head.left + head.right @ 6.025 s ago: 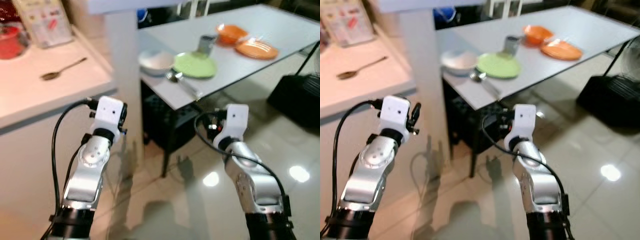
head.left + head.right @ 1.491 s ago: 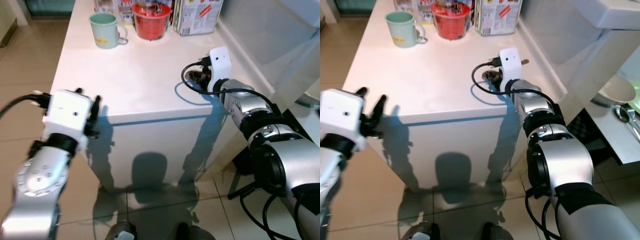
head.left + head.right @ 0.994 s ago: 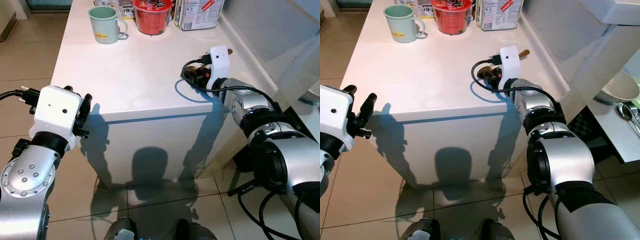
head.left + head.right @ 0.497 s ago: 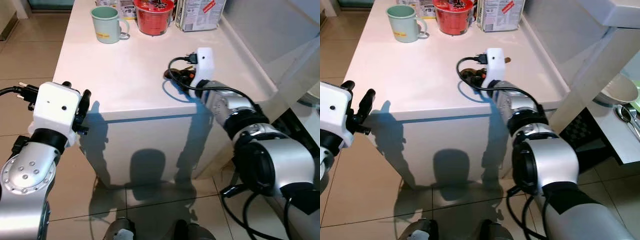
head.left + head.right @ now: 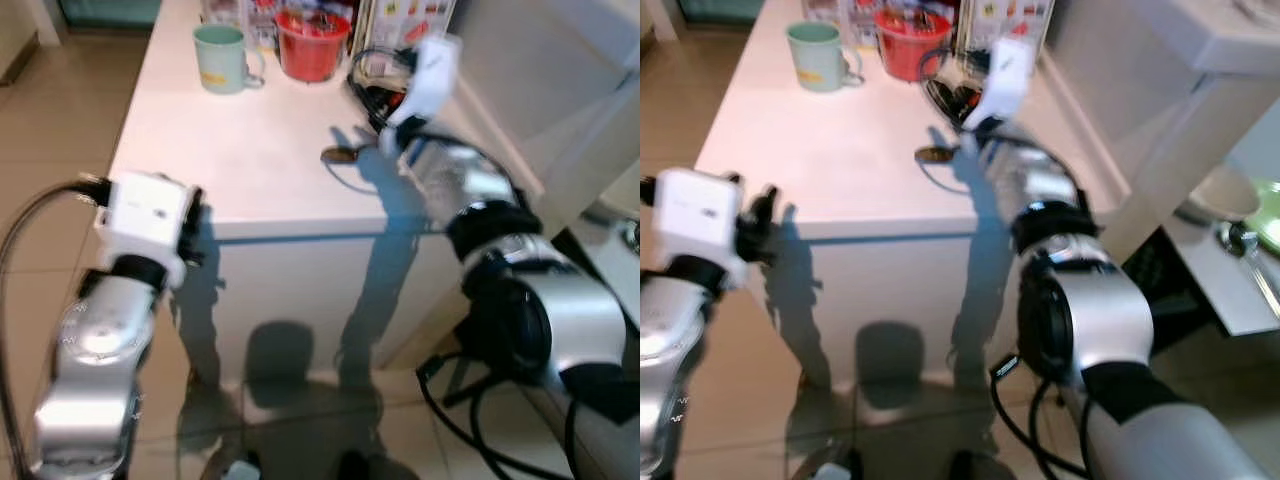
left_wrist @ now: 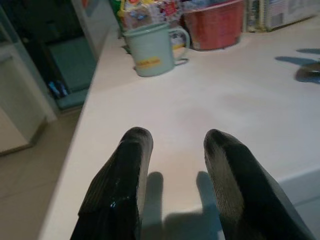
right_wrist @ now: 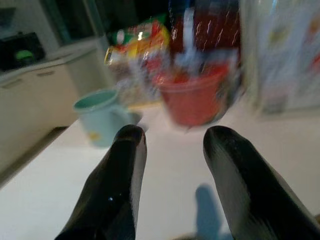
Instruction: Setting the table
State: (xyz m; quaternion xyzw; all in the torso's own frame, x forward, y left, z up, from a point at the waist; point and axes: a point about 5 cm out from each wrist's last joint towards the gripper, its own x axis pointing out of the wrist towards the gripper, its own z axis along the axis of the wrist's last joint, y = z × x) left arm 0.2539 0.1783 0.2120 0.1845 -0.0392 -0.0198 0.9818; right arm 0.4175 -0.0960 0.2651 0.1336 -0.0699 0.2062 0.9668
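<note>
Your spoon (image 5: 343, 154) lies flat on the table (image 5: 250, 170) near its front edge, and your right gripper (image 7: 170, 145), fingers spread and empty, hangs above and just behind it, so it must come down and forward. The mug (image 5: 222, 58) and red bowl (image 5: 312, 45) stand at the back edge, well apart from the spoon. Your left gripper (image 6: 172, 150), also spread, waits at the front left corner, farther off.

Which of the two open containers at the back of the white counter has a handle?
The pale green mug: a loop handle sticks out of its side. The red plastic tub beside it has none and is stuffed with packets.
</note>
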